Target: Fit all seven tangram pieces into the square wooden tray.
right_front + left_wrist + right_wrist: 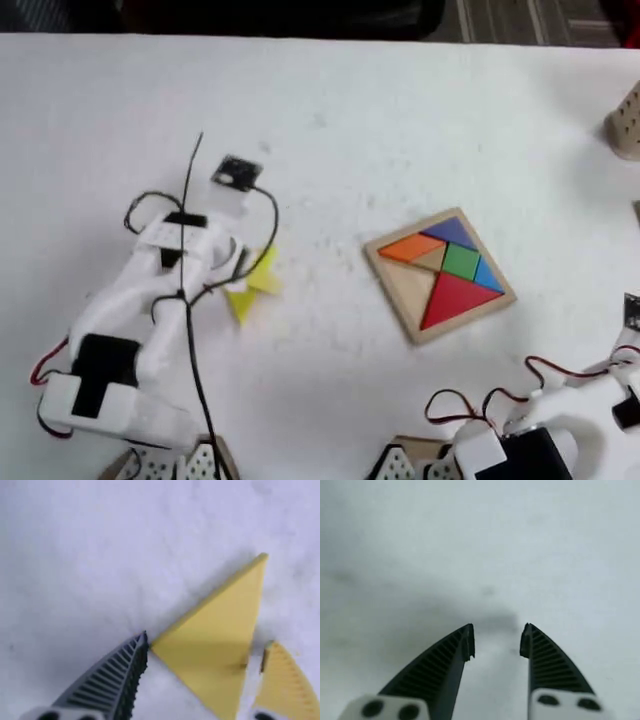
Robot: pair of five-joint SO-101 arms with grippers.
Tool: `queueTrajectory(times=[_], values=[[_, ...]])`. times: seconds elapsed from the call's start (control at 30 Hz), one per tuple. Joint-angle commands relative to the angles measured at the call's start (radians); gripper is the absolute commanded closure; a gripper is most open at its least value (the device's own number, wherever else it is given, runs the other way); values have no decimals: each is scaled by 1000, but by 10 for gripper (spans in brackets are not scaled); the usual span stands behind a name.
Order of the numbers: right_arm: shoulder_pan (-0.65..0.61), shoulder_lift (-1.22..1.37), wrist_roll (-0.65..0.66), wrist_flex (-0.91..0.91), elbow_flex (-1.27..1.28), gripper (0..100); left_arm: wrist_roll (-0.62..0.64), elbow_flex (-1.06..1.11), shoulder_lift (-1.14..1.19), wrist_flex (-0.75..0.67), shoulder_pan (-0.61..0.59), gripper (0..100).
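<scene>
Your left gripper (pixel 206 642) straddles the yellow triangle (pixel 225 615), jaws parted; wooden tray (pixel 405 285) lies to its right; right gripper (pixel 497 642) parted, empty

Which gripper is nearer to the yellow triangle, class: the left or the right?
Left. The left gripper straddles the yellow triangle, with one finger at each side. The right gripper hangs open over bare table, its arm past the wooden tray.

A yellow triangle (pixel 215 640) on the white bench (pixel 400 100); the pale wooden tray (pixel 400 287) shows an orange piece (pixel 410 247), a green piece (pixel 461 261) and a red piece (pixel 455 298).
</scene>
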Motion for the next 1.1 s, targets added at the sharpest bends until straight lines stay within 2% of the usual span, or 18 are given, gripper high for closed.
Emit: queueTrajectory(times=[0.0, 0.47, 0.53, 0.73, 1.07], values=[[-12, -44, 11, 7, -3, 837, 3, -5, -15, -6, -10, 560], [5, -44, 11, 7, -3, 838, 12, -3, -13, -12, -1, 592], [10, -44, 11, 7, -3, 838, 12, -3, -13, -8, 1, 640], [28, -44, 11, 7, -5, 837, 3, -6, -10, 34, 22, 880], [31, -44, 11, 7, -6, 838, 3, 2, -13, 57, 13, 861]])
